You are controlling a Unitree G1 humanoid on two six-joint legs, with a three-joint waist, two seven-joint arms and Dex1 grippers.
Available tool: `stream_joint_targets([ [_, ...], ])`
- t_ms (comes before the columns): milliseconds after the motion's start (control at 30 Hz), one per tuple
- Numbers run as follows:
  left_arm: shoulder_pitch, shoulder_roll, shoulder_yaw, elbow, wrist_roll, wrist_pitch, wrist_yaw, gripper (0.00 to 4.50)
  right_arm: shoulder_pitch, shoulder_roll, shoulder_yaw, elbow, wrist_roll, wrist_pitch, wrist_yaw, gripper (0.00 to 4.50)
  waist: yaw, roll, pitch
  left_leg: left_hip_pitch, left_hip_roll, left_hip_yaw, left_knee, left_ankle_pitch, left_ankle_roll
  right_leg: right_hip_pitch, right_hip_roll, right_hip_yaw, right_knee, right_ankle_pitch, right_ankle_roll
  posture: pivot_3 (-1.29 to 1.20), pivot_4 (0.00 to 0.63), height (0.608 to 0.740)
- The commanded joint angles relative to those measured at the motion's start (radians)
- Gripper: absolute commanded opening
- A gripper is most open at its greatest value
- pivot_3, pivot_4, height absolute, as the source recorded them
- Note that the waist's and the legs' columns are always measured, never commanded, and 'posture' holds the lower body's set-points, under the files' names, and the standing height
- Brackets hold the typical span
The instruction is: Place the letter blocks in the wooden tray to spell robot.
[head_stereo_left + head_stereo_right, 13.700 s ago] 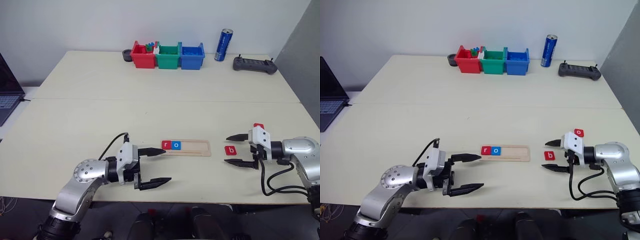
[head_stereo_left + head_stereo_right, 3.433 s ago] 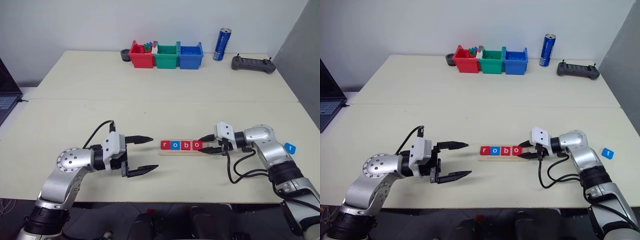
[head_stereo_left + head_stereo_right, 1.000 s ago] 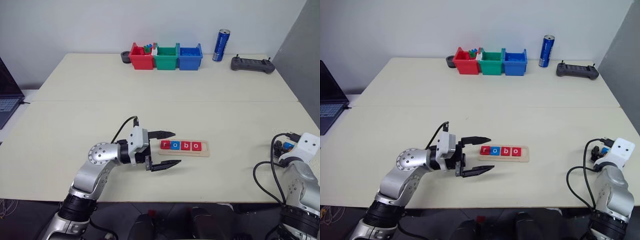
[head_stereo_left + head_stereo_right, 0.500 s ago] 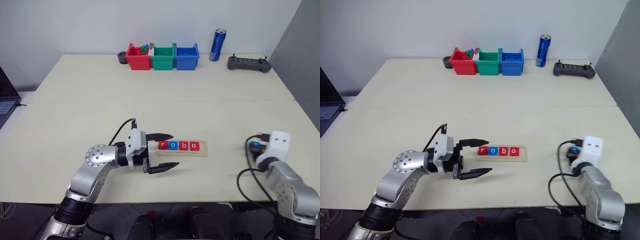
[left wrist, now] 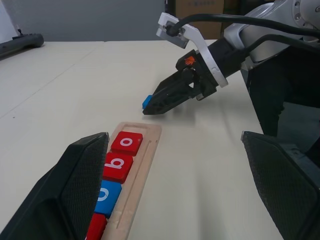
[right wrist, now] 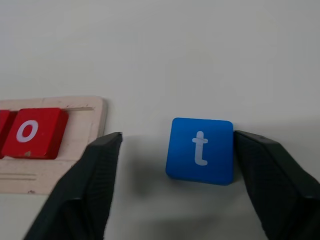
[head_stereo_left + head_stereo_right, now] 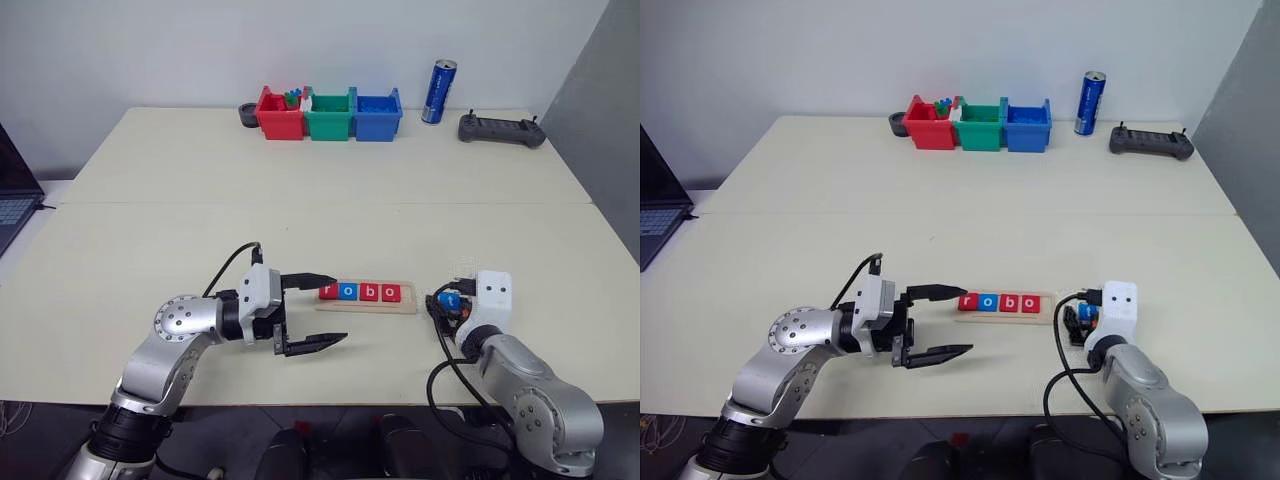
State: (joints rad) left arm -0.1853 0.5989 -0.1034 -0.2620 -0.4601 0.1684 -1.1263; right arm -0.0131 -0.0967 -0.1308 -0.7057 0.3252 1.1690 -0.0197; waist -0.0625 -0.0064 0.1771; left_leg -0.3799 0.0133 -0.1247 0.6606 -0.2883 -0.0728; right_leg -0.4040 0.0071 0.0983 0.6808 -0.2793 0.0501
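Tray: the long pale wooden tray lies on the cream table, holding four small square letter tiles in a row, red r, blue o, red b, red o; its right end slot is bare.
Loose tile: the blue square tile with a white t lies flat on the table just beyond the tray's right end, apart from it.
Right gripper: the right gripper points down at the t tile, fingers spread wide, one finger touching the tile's edge, the other standing off.
Left gripper: the left gripper hovers by the tray's left end, fingers apart, holding nothing.
Far edge: red, green and blue plastic bins, a blue can and a dark controller.
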Motion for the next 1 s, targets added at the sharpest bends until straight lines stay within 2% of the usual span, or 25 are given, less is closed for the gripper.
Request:
stream_joint_targets([
  [33, -0.017, -0.002, 0.013, -0.009, -0.008, -0.014, -0.005, 4.50, -0.020, -0.084, -0.094, -0.025, 0.063, 0.076, 0.089, 4.49, 0.002, 0.000, 0.000, 0.000, 0.000, 0.000, 0.000, 0.000, 0.000, 0.000, 0.000, 0.000, 0.000, 0.000, 0.000, 0.00, 0.150, 0.740],
  [167, -0.018, -0.012, 0.013, -0.019, -0.013, -0.006, 0.007, 4.50, -0.078, -0.253, -0.240, -0.088, 0.151, 0.180, 0.209, 4.49, 0.007, 0.000, 0.000, -0.001, -0.001, 0.001, 0.001, 0.000, 0.000, 0.000, -0.001, 0.000, -0.001, 0.000, 0.000, 0.00, 0.150, 0.740],
  [267, -0.011, -0.014, 0.011, -0.019, -0.010, -0.012, 0.006, 4.50, -0.133, -0.369, -0.277, -0.081, 0.237, 0.209, 0.328, 4.49, 0.004, 0.000, 0.000, -0.001, -0.001, 0.000, 0.000, 0.000, 0.000, 0.000, 0.000, 0.000, -0.001, 0.000, 0.000, 0.00, 0.150, 0.740],
  [433, -0.016, -0.022, 0.002, -0.013, -0.005, -0.019, -0.003, 4.50, -0.156, -0.641, -0.193, 0.050, 0.278, -0.085, 0.696, 4.49, 0.002, 0.000, 0.001, 0.000, 0.000, 0.002, 0.000, 0.000, 0.000, 0.000, 0.000, 0.001, -0.001, 0.000, 0.000, 0.00, 0.150, 0.740],
  [533, -0.032, -0.028, -0.005, 0.001, -0.002, -0.018, -0.007, 4.50, -0.118, -0.786, -0.030, 0.250, 0.117, -0.457, 0.936, 4.49, 0.004, -0.001, 0.002, 0.000, -0.001, 0.002, 0.000, 0.000, 0.000, 0.000, 0.000, 0.001, -0.002, -0.001, 0.001, 0.00, 0.150, 0.740],
  [600, -0.040, -0.030, -0.006, 0.006, -0.001, -0.016, -0.009, 4.50, -0.143, -0.812, 0.048, 0.405, 0.051, -0.630, 1.029, 4.49, 0.005, -0.005, 0.004, 0.000, -0.001, 0.002, 0.000, 0.000, 0.000, 0.001, 0.000, 0.001, -0.002, -0.002, 0.004, 0.00, 0.150, 0.740],
  [700, -0.044, -0.024, -0.002, 0.004, -0.005, -0.011, -0.014, 4.50, -0.213, -0.808, 0.120, 0.590, -0.014, -0.807, 1.116, 4.49, 0.005, -0.006, 0.005, 0.000, -0.001, 0.002, 0.001, 0.000, 0.000, 0.000, -0.001, 0.001, -0.002, 0.000, 0.000, 0.00, 0.150, 0.740],
  [867, -0.041, -0.009, 0.006, -0.002, -0.002, -0.007, -0.018, 4.50, -0.323, -0.797, 0.193, 0.851, -0.078, -0.917, 1.207, 4.49, 0.005, -0.006, 0.005, 0.000, 0.000, 0.002, 0.001, 0.000, 0.000, 0.000, -0.001, 0.001, 0.000, 0.000, 0.000, 0.00, 0.150, 0.740],
  [1000, -0.048, -0.001, 0.012, -0.004, -0.008, 0.000, -0.017, 4.50, -0.375, -0.785, 0.212, 0.930, -0.077, -0.935, 1.271, 4.49, 0.006, -0.006, 0.005, 0.000, -0.001, 0.002, 0.001, 0.000, 0.000, 0.000, -0.001, 0.001, -0.001, 0.000, 0.000, 0.00, 0.150, 0.740],
])
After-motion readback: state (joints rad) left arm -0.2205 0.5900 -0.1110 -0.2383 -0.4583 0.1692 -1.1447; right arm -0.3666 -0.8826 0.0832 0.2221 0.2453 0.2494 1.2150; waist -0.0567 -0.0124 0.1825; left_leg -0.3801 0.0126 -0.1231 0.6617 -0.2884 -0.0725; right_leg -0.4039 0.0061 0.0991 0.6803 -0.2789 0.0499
